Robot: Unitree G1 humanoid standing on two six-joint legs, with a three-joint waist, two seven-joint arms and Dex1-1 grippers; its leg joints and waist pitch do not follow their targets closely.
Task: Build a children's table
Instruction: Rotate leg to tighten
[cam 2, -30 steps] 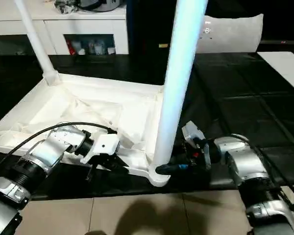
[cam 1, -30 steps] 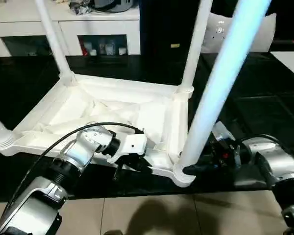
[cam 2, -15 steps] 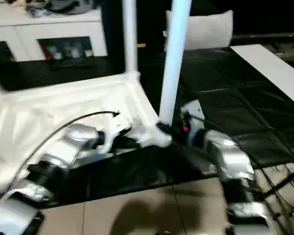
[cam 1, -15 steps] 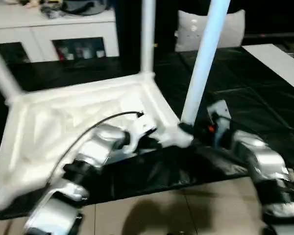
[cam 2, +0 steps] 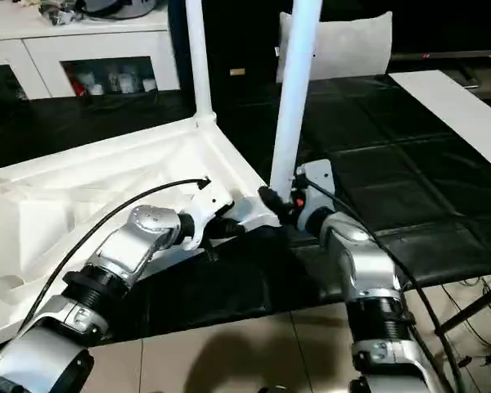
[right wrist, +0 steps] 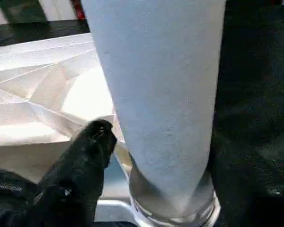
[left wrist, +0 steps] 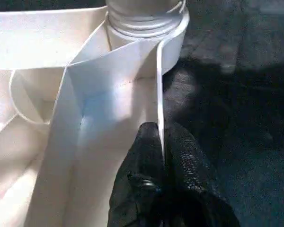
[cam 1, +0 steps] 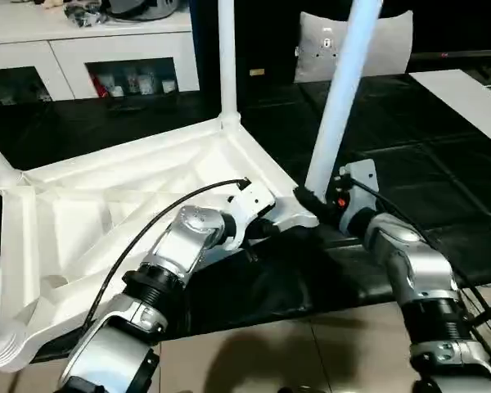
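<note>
Corner sockets: upturned children's table [cam 1: 123, 205] lies on black mat [cam 1: 442, 155], legs standing in its sockets
Left gripper [left wrist: 162, 156]: pinches the rim wall
Right gripper [right wrist: 92, 142]: beside nearest leg [cam 1: 340, 90]; spread unclear
Change: table has swung round
Behind: white cabinet [cam 1: 90, 49], grey cushion [cam 1: 393, 41]

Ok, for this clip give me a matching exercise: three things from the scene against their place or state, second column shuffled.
Things:
1. left gripper
2. right gripper
3. table top

States:
A. lying underside up on the dark mat
B. shut on the table top's rim
C. at the base of the near leg

Pairs: 1-B, 2-C, 3-A
</note>
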